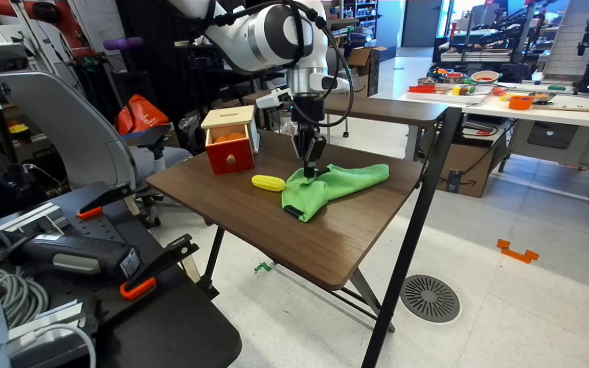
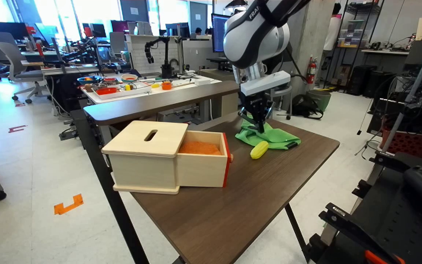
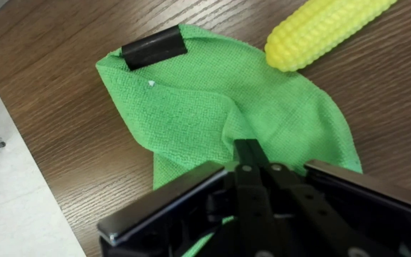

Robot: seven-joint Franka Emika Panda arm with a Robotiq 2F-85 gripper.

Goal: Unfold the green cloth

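Unfolding green cloth (image 3: 241, 78), presumed step | gripper (image 3: 247, 143) narrow, pinch not verifiable | confirm hold, draw flap (image 3: 180, 114) low toward wrist-view nine o'clock, away from yellow corn (image 3: 319, 35) at one o'clock

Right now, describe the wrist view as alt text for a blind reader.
A gripper, jaws closed, points at a folded green cloth; whether it pinches fabric is unclear. A black strip marks one corner; yellow corn lies at the cloth's edge on the brown table.
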